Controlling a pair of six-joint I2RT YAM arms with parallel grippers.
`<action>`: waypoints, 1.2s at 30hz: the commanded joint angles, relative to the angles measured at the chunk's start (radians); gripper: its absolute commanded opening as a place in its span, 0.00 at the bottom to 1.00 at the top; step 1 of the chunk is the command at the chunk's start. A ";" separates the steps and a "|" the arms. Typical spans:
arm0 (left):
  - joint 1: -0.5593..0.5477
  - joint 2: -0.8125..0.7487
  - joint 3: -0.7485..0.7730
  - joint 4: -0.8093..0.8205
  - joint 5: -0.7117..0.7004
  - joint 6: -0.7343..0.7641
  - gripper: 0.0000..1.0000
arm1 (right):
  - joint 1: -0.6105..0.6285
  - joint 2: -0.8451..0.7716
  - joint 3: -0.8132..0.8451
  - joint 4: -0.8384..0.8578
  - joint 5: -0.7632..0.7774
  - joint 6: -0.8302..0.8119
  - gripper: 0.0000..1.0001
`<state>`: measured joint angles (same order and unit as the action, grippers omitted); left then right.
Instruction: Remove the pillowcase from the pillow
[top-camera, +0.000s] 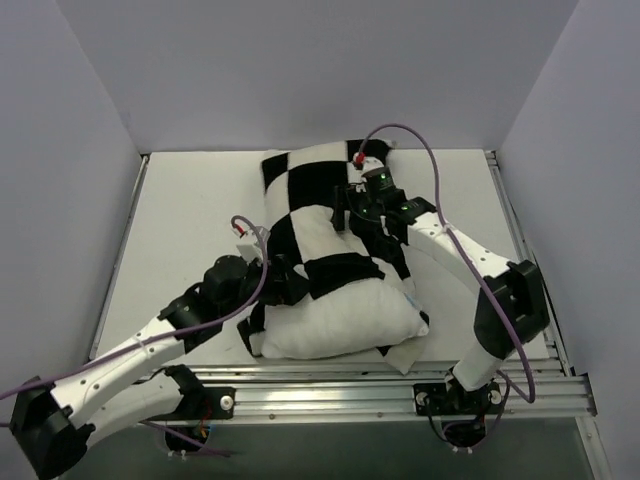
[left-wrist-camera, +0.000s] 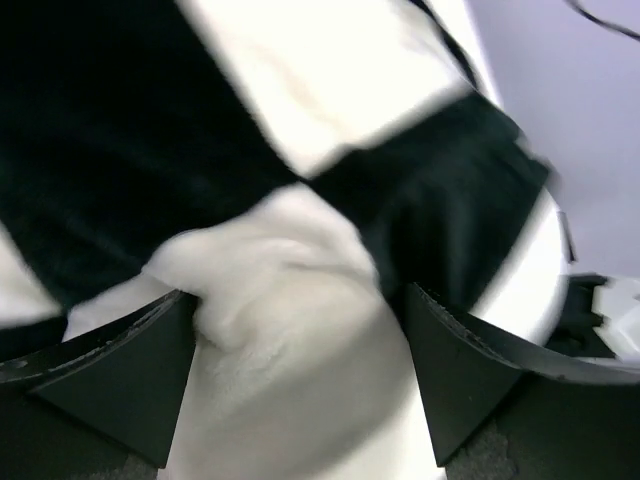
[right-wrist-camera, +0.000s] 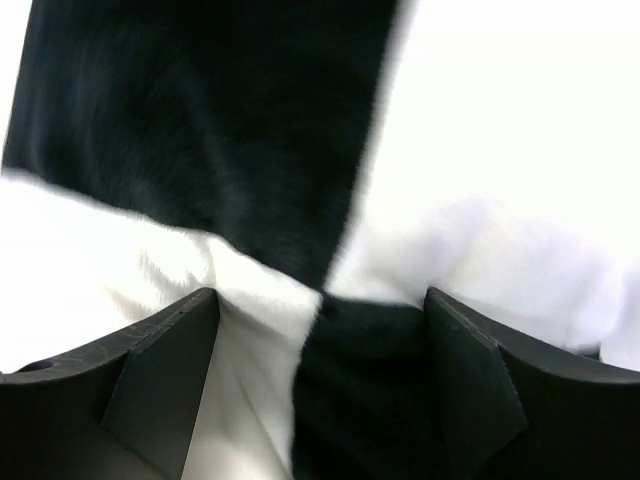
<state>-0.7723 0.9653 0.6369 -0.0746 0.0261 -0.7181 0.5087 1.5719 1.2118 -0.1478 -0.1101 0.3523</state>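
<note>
Peeling is partway by my read: the pillow (top-camera: 340, 325) lies mid-bench with its near end bare white, while the checkered pillowcase (top-camera: 320, 190) covers the far half, bunched at a wavy hem across the middle. What's left is sliding the case off the far end. The left tool (left-wrist-camera: 298, 295) sits at the hem on the pillow's left side, jaws apart, fabric bulging between them but not pinched. The right tool (right-wrist-camera: 320, 292) is on top of the case, jaws also apart over a fold. A purple cable (top-camera: 430, 165) loops near the far corner, and the bench (top-camera: 190, 220) is bare elsewhere, walls close behind.
</note>
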 joint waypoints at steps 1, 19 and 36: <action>-0.032 -0.085 0.013 -0.077 -0.061 -0.011 0.89 | 0.062 0.157 0.174 0.130 -0.112 -0.079 0.75; 0.088 0.426 0.276 0.163 -0.068 0.058 0.90 | 0.174 -0.297 -0.048 -0.067 0.251 -0.034 0.94; -0.071 0.188 0.155 -0.008 0.055 0.230 0.96 | 0.175 -0.710 -0.604 0.058 -0.056 0.292 1.00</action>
<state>-0.8299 1.1873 0.8394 -0.0330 0.0669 -0.5293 0.6926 0.8505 0.6529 -0.2054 -0.0868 0.5797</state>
